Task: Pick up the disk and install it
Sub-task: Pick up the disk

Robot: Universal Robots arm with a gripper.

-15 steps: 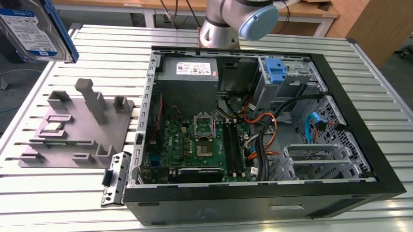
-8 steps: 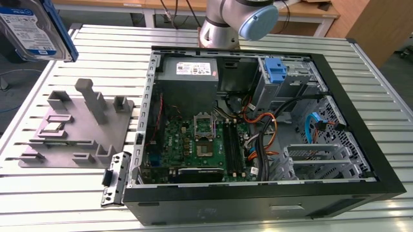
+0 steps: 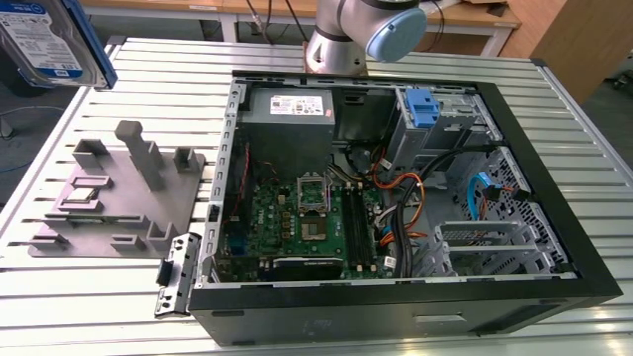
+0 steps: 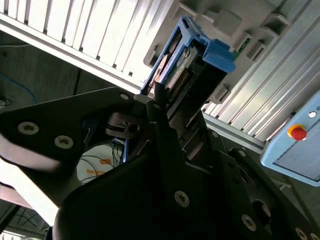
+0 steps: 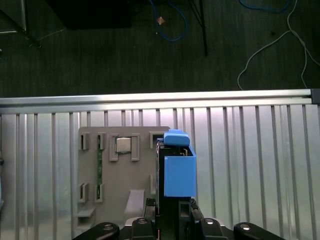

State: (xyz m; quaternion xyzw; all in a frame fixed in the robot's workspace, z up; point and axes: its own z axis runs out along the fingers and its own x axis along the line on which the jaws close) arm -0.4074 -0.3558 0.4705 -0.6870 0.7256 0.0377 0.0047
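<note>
close against the lens in both wrist views i see my gripper (image 4: 172,107), its black fingers (image 4: 159,100) clamped on the disk (image 4: 187,55). i have the disk lifted clear of every surface, one blue side rail (image 5: 179,172) turned toward the first wrist view. beyond it the grey fixture tray (image 5: 117,170) lies on the slatted table (image 5: 250,150). from the exterior view, the disk hangs high at the exterior view's left, well apart from the open computer case (image 3: 396,304), where a blue latch (image 3: 422,109) stands near the grey power supply (image 3: 292,105).
</note>
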